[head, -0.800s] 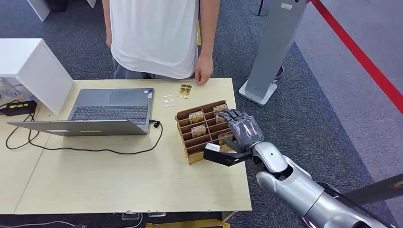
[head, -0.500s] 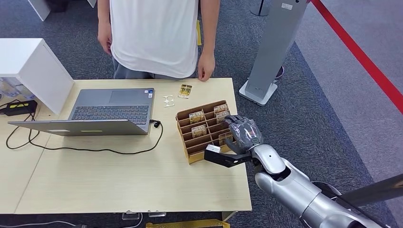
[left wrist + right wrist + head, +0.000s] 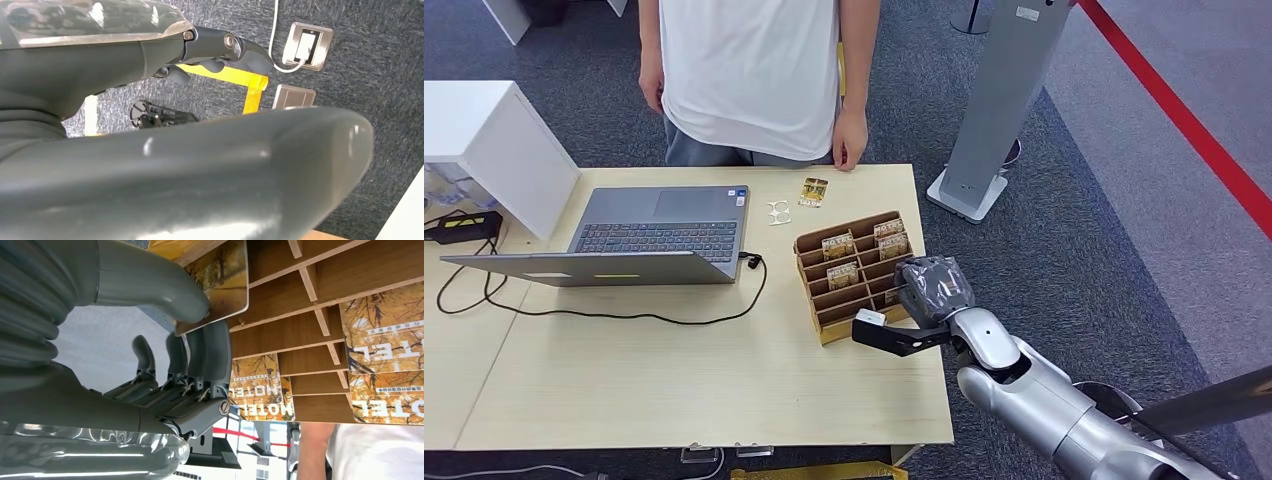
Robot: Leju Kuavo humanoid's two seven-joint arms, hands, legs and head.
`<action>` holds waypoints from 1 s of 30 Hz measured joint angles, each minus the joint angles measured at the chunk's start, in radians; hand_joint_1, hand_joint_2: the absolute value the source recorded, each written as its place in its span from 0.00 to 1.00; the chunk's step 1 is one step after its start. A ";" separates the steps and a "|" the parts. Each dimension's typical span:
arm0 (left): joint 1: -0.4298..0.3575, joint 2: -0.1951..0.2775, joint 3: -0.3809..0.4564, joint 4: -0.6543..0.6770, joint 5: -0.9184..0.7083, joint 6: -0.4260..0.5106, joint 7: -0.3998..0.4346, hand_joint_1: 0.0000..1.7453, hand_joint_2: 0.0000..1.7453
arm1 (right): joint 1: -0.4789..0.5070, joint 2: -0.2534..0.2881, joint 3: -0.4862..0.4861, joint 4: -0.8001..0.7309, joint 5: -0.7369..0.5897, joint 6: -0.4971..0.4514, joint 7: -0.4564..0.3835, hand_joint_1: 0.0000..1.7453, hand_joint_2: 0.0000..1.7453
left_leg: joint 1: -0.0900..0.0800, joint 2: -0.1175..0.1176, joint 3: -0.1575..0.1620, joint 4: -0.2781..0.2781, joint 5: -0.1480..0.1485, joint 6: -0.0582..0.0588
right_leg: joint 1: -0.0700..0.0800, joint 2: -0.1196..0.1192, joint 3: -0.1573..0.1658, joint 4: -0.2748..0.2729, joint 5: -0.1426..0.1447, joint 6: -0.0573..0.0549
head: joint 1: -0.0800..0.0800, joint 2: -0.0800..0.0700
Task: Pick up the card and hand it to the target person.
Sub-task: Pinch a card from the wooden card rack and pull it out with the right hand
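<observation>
A wooden card rack (image 3: 824,300) stands on the table's right side with several yellow hotel cards (image 3: 837,243) in its slots. My right hand (image 3: 931,288) rests over the rack's right end, fingers curled down and thumb out toward the front. In the right wrist view the thumb (image 3: 160,290) and the fingers (image 3: 210,352) pinch one yellow card (image 3: 222,282) at the rack's (image 3: 320,305) edge. The person in a white T-shirt (image 3: 749,75) stands at the table's far side, one hand (image 3: 851,150) at its edge. My left hand (image 3: 150,65) hangs over the floor holding nothing, fingers loosely apart.
An open laptop (image 3: 659,235) with a black cable (image 3: 624,316) takes the table's left half. A loose card (image 3: 812,190) and a small white item (image 3: 778,212) lie near the far edge. A white box (image 3: 494,140) stands left, a grey kiosk stand (image 3: 999,100) right.
My right hand's fingers have curled in from spread and dropped onto the rack's right end, closing on a card. The person's arms have shifted slightly.
</observation>
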 joint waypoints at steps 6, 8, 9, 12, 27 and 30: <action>0.000 0.000 -0.001 0.000 0.000 0.000 0.000 0.00 0.00 | 0.000 0.002 0.000 0.001 0.003 -0.010 -0.002 0.85 1.00 | 0.000 0.000 0.000 0.000 0.000 0.000 | 0.000 0.000 0.000 0.000 0.000 0.000 | 0.000 0.000; 0.000 0.000 -0.002 0.000 0.001 0.001 0.000 0.00 0.00 | 0.001 0.002 0.000 0.001 0.003 -0.014 -0.002 0.85 1.00 | 0.000 0.000 0.000 0.000 0.000 0.000 | 0.000 0.000 0.000 0.000 0.000 0.000 | 0.000 0.000; 0.000 0.000 -0.002 0.000 0.001 0.001 0.000 0.00 0.00 | 0.001 0.002 0.000 0.001 0.003 -0.015 -0.002 0.85 1.00 | 0.000 0.000 0.000 0.000 0.000 0.000 | 0.000 0.000 0.000 0.000 0.000 0.000 | 0.000 0.000; 0.000 0.000 -0.002 0.000 0.002 0.001 0.000 0.00 0.00 | 0.001 0.003 0.000 0.001 0.003 -0.017 -0.004 0.87 1.00 | 0.000 0.000 0.001 0.000 0.000 0.000 | 0.000 0.000 0.000 0.000 0.000 0.000 | 0.000 0.000; 0.000 0.000 -0.008 0.000 0.002 -0.001 -0.011 0.00 0.00 | 0.002 0.003 0.000 0.005 -0.004 -0.028 -0.011 0.87 1.00 | 0.000 0.000 0.001 0.000 0.000 0.000 | 0.000 0.000 0.001 0.000 0.000 0.000 | 0.000 0.000; 0.000 0.001 -0.008 0.000 0.011 -0.002 -0.012 0.00 0.00 | 0.002 0.002 -0.001 -0.003 0.004 -0.029 -0.004 0.87 1.00 | 0.000 0.000 0.001 0.000 0.000 0.000 | 0.000 0.000 0.001 0.000 0.000 0.000 | 0.000 0.000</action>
